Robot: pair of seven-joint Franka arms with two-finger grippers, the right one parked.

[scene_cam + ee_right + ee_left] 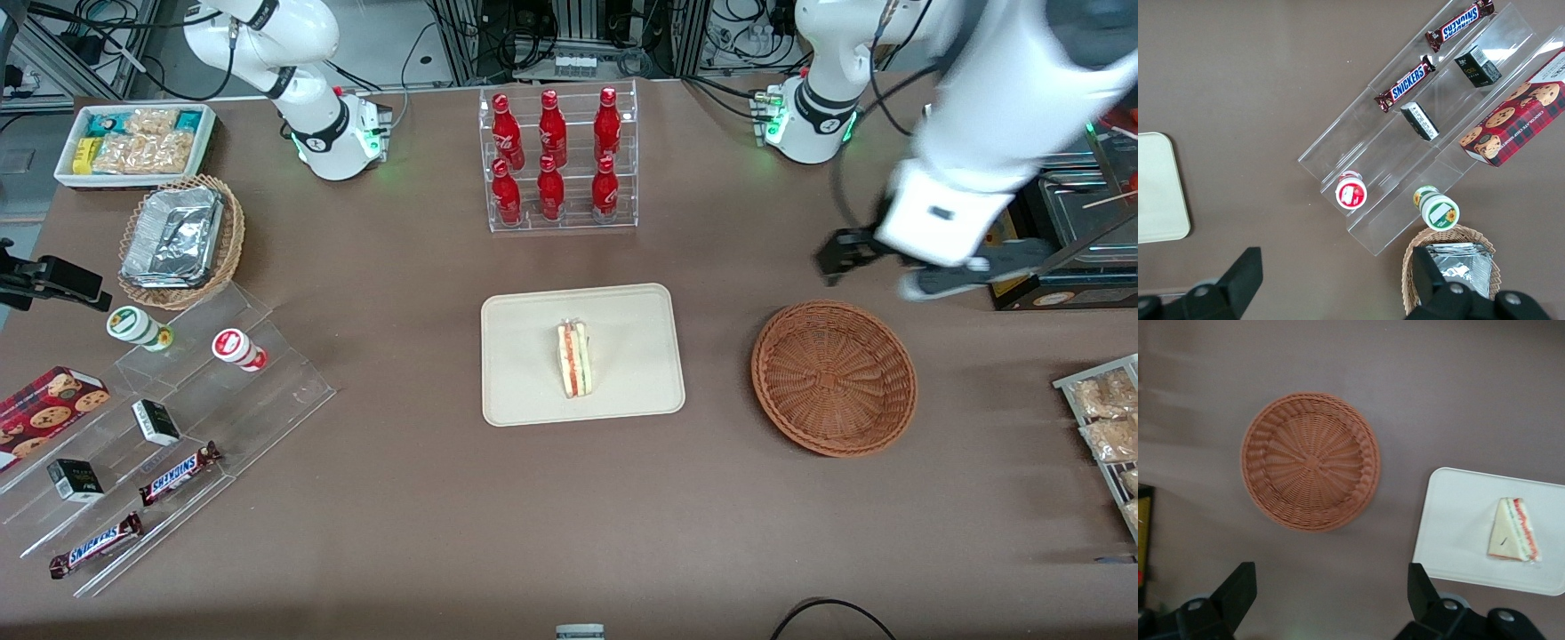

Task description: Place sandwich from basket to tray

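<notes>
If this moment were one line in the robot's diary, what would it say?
sandwich: on tray | basket: empty | gripper: open, above table, beside basket

Even bright lighting; end effector (840, 253) seemingly motion-blurred.

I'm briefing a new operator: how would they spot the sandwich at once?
Find the rack of red bottles; nearer the camera lies a cream tray. The sandwich lies on it, a pale wedge with red-orange and green layers. The pincer hangs open above the table near the empty basket.
</notes>
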